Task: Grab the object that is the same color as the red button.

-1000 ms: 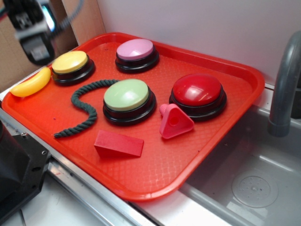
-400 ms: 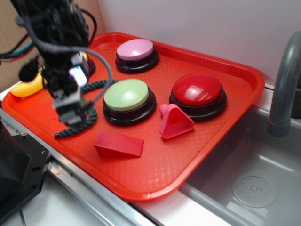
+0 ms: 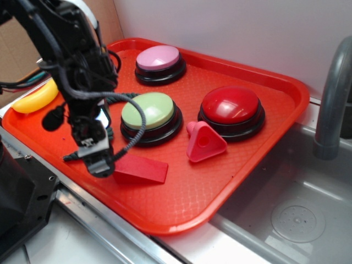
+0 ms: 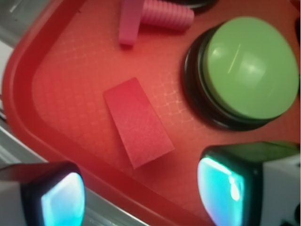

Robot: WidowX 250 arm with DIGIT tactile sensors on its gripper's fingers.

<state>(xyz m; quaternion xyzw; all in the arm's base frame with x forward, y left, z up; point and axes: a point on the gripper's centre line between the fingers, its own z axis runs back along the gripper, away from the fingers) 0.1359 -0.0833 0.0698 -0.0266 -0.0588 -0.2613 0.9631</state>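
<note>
While the gripper point(image 4: 141, 193) hangs with jaws apart, the red wedge block point(image 4: 138, 122) lies just ahead, its long axis skewed across their gap.

No readable text, labels, brands, numbers or signs anywhere in either view.
</note>
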